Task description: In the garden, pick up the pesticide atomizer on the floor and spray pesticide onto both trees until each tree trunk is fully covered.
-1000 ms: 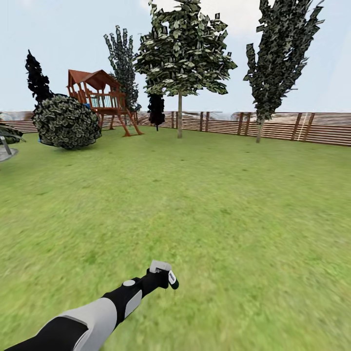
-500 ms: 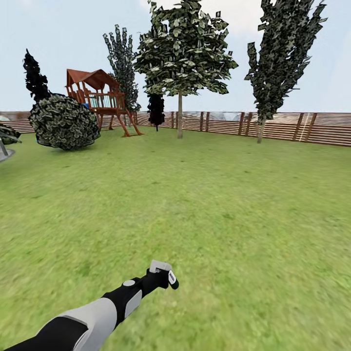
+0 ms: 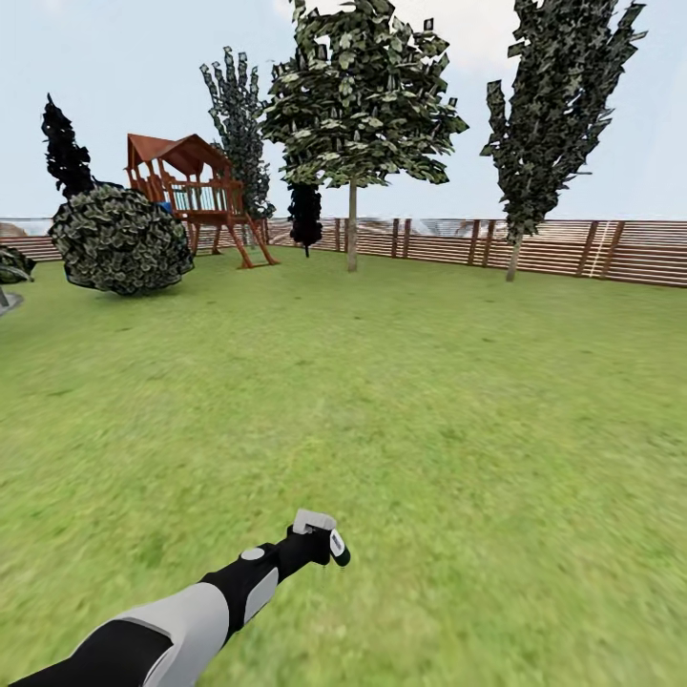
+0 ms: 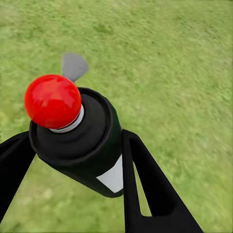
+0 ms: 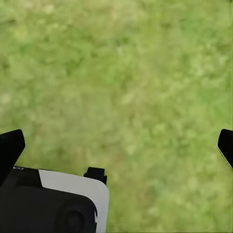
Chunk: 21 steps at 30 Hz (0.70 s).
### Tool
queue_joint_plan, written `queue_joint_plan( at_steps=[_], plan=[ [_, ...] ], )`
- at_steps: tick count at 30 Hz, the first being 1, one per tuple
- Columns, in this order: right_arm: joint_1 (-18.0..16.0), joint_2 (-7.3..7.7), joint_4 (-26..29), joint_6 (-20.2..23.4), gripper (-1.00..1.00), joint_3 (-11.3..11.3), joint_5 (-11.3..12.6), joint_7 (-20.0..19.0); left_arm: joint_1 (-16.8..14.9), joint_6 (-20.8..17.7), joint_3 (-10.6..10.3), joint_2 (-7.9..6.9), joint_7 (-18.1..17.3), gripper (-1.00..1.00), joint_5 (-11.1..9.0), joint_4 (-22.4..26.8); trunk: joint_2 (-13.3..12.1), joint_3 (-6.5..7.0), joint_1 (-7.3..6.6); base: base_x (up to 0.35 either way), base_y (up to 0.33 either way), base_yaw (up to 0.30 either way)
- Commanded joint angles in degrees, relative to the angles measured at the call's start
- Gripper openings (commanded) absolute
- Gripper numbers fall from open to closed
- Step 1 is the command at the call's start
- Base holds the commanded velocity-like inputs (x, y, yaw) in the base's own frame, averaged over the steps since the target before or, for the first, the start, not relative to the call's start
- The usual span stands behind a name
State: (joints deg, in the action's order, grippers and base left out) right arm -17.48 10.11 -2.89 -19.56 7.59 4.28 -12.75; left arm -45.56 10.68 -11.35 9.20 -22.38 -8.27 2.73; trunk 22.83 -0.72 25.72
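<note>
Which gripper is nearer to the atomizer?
Left. The left gripper is shut on the atomizer, one finger on each side. The right gripper is open over bare grass, holding nothing.

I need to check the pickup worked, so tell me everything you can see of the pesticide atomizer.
The pesticide atomizer is a small dark bottle with a white label patch on its side and a pale grey ring under a glossy red ball at one end. It sits between the left hand's two black fingers, which close against its sides, held out over the green lawn, clear of the grass. No droplets show.
</note>
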Motion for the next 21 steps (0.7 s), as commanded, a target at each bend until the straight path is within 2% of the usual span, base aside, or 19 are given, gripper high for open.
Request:
queue_joint_plan(
  at_steps=[1,21],
  plan=[
    [-0.1,0.0,-0.2,-0.4,1.0,0.4,0.5,-0.3,-0.1,0.2,-0.4,-0.02,-0.1,-1.0,-0.6,-0.1,0.1,-0.07,0.07,0.35,0.0,0.0],
    [-0.1,-0.09,-0.3,-0.4,1.0,0.5,0.5,-0.3,-0.1,0.2,-0.5,-0.01,-0.1,-1.0,-0.6,0.0,0.1,-0.07,0.07,0.35,0.0,0.0]
  ],
)
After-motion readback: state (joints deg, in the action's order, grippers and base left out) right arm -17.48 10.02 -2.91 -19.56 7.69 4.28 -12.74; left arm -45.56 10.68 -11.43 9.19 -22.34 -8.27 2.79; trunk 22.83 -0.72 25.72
